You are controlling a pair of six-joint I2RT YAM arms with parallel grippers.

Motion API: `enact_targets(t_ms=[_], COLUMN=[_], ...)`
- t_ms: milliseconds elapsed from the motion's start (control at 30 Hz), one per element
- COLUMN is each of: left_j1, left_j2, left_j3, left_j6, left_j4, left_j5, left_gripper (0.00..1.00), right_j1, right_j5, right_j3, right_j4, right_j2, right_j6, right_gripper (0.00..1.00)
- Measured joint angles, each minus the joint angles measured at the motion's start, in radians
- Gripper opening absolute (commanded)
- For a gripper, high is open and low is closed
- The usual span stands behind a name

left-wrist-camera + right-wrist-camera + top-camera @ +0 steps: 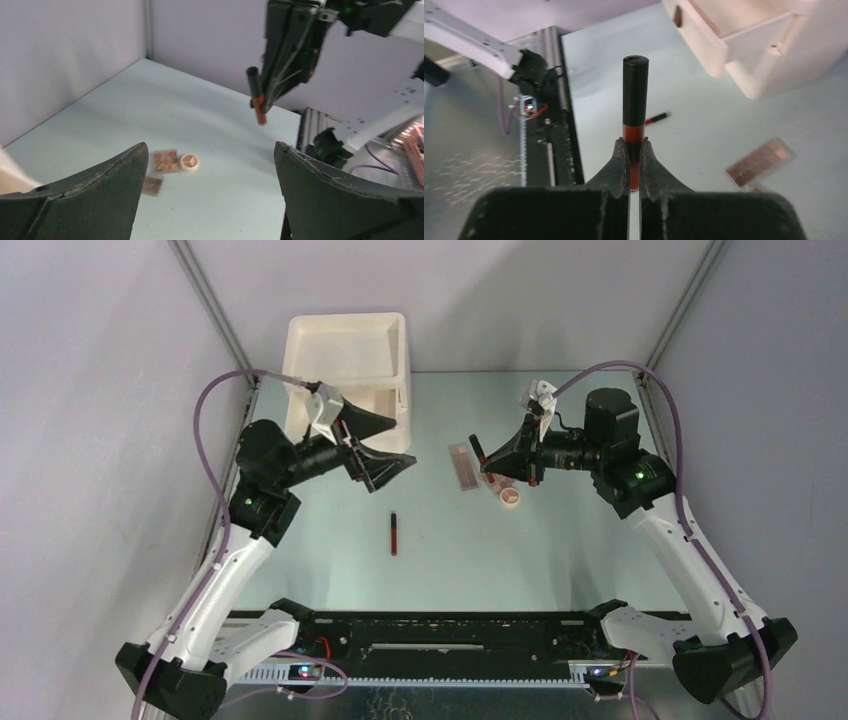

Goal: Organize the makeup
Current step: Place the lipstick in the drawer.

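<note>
The right jaws are pinched shut on a slim tube, gripping its dark-red lower half, so the black cap stands out well past their tips. In the left wrist view the tube hangs clear of the bench, tilted, with nothing under it. The left jaws are spread wide and hold nothing; they face across towards the right jaws, with a good gap between the two.

This looks like the carrying step: one tube picked, not yet put away. The cream drawer box sits just behind the left jaws, well off from the right ones. So the next move calls for either a long reach over to the box or a pass into the open left jaws – I can't say which is meant. A pass would need the cap end offered squarely between those wide jaws.

Below and just ahead of the right jaws lie a pink-brown palette and a peach round piece; sponge or compact, I can't tell. A second thin tube lies on the bench nearer the arm bases, closer to the left jaws than the right ones.

From above, the left jaws cover the box's lower front, and the right arm hides something reddish beneath it.
</note>
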Motion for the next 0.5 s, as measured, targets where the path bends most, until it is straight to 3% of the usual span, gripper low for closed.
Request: enact_targets(t_ms=[267,500], left_j1=[-0.138,-0.212], left_j2=[0.042,0.072], left_j3=[0.0,0.0], left_j6=[-0.069,-0.106], left_j4=[0.115,0.208], left_j5=[0.043,0.052], left_gripper=[0.97,0.95], right_j1=[-0.006,0.003], right_j5=[-0.232,-0.341], right_j3=[0.001,0.001], right_j4=[0.098,0.118], right_j2=[0.068,0.097], right_j6=[0.137,0.164], right_gripper=[0.0,0.0])
